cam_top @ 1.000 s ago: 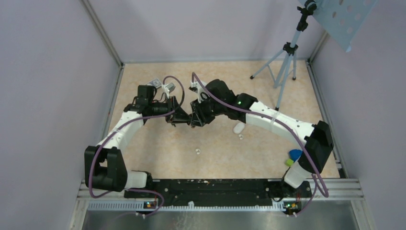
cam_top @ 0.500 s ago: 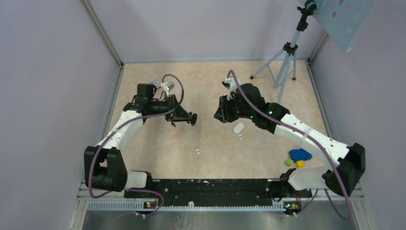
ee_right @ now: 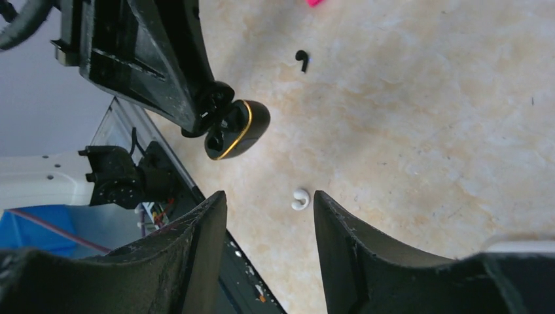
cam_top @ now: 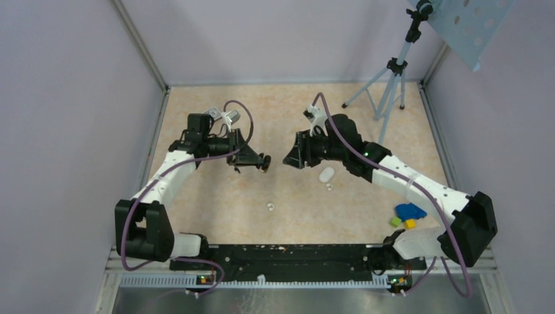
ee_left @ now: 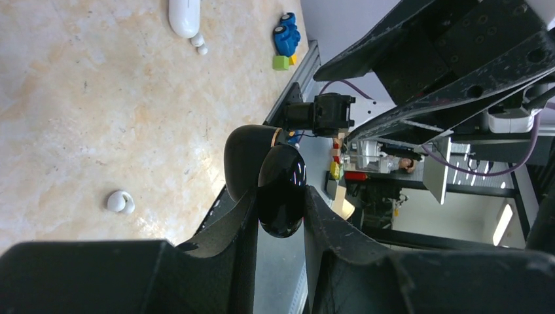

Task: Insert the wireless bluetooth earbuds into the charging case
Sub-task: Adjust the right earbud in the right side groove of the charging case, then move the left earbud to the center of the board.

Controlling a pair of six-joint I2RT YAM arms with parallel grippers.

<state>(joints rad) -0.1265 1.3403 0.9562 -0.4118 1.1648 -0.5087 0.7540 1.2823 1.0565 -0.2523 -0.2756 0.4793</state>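
The white pill-shaped charging case (cam_top: 326, 174) lies on the table right of centre, also seen in the left wrist view (ee_left: 184, 16). One white earbud (cam_top: 329, 187) rests just in front of it. Another white earbud (cam_top: 269, 207) lies alone nearer the arms and shows beyond my right fingers (ee_right: 300, 199). My left gripper (cam_top: 262, 161) hovers above the table, shut on a glossy black gold-rimmed case (ee_left: 280, 190) whose lid stands open (ee_right: 239, 127). My right gripper (cam_top: 288, 160) faces it a short way to the right, open and empty (ee_right: 269, 196).
A tiny black earbud (ee_right: 302, 60) lies on the table beyond the black case. A blue toy car with green and yellow blocks (cam_top: 409, 210) sits at the right edge. A tripod (cam_top: 386, 91) stands at the back right. Walls enclose the table.
My right gripper has pulled back to the right from the left gripper's tips and its jaws have opened wider. The left gripper still holds the black case in the same place.
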